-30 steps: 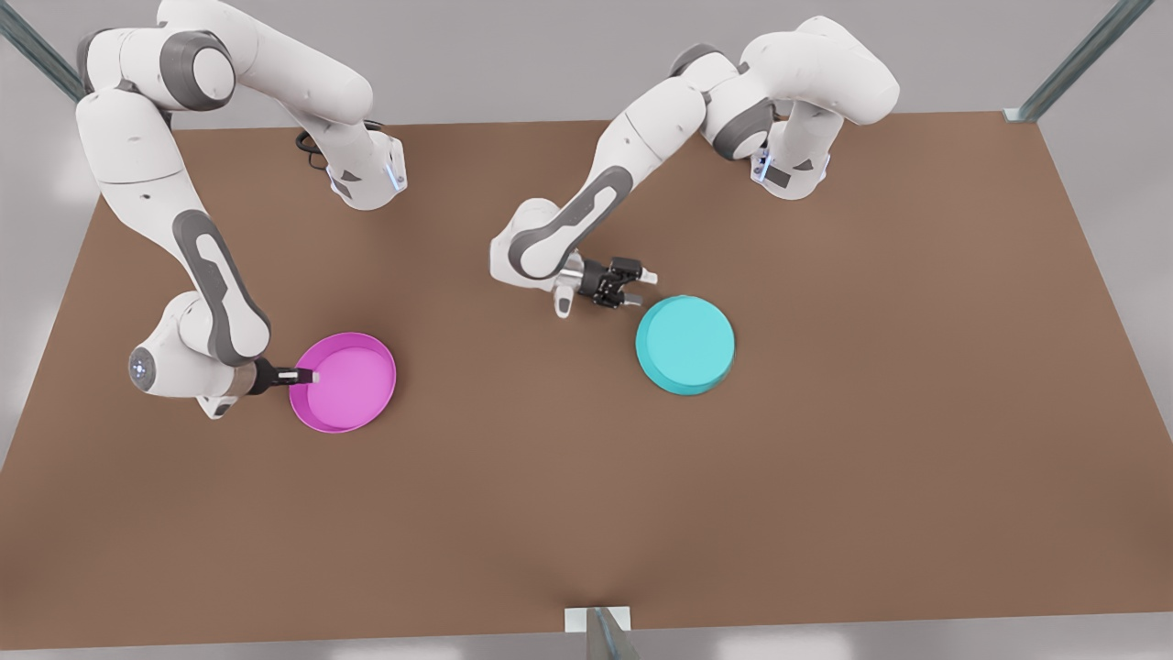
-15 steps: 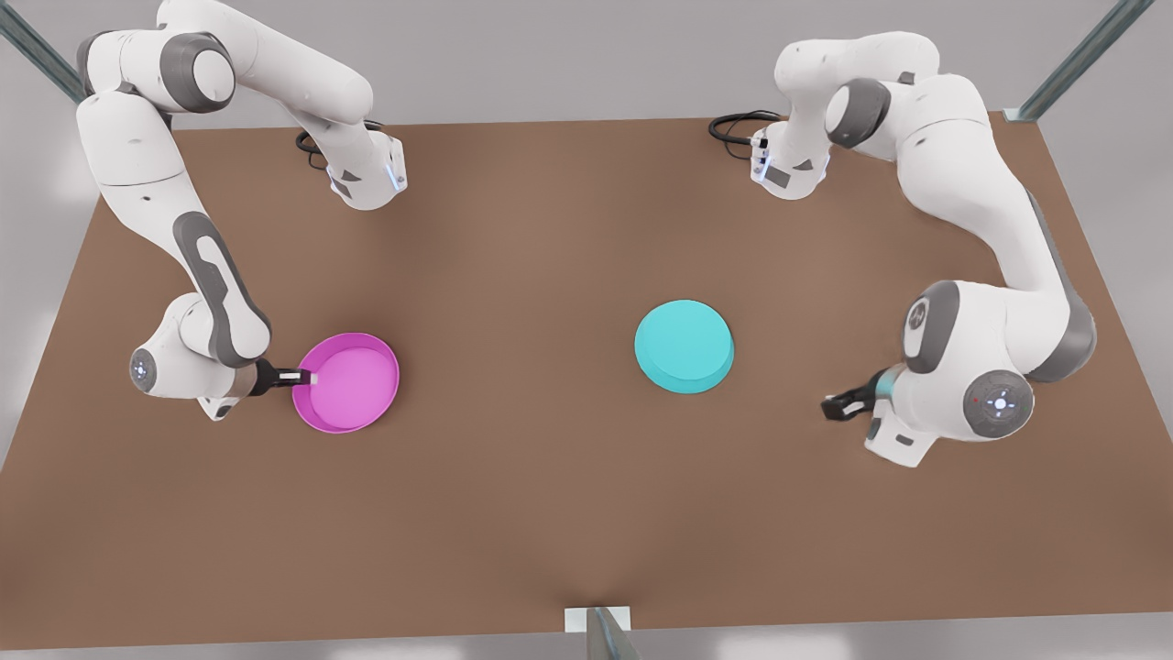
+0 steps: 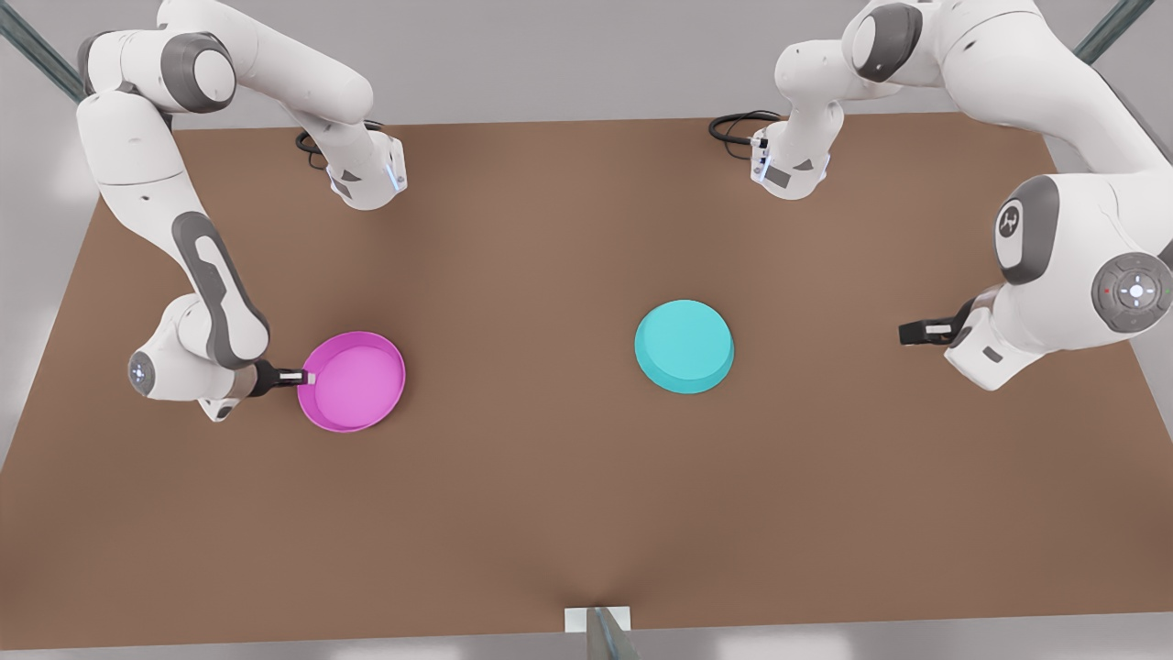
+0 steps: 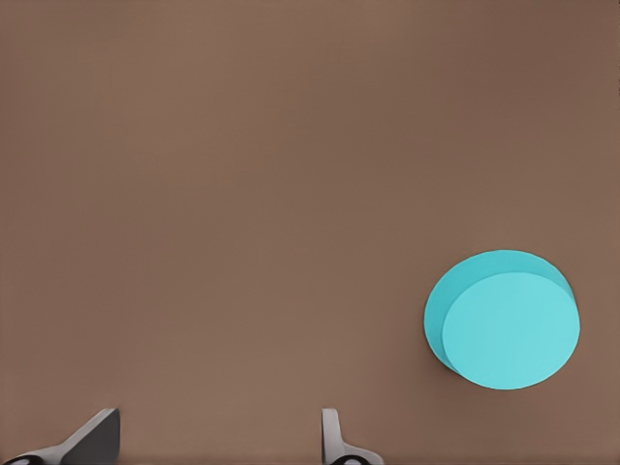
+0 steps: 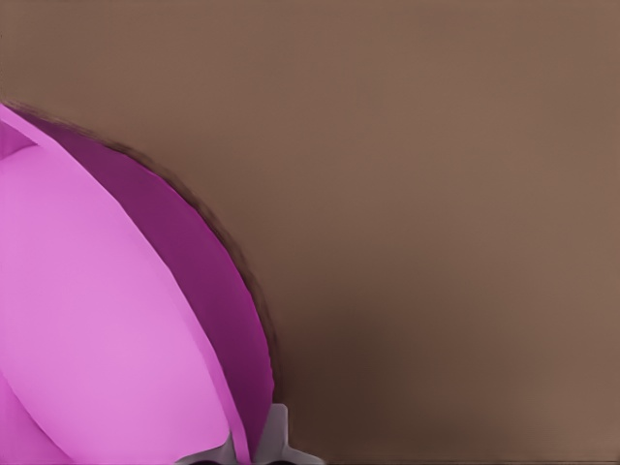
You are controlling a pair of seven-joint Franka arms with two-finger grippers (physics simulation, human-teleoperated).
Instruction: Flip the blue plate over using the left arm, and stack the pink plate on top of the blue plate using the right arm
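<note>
Wide bare stretch of flat brown tabletop (image 3: 522, 458) left between round magenta-pink plastic plate (image 3: 357, 385) and upturned round cyan plastic plate (image 3: 685, 346), cyan one unblocked all round, pink rim pinched by right gripper (image 3: 307, 376), left gripper (image 3: 907, 334) parked well clear

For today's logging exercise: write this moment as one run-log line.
blue plate: upside down, untouched | pink plate: upright, rim pinched by right tool | left tool: open, away from blue plate | stacking: not yet done
</note>
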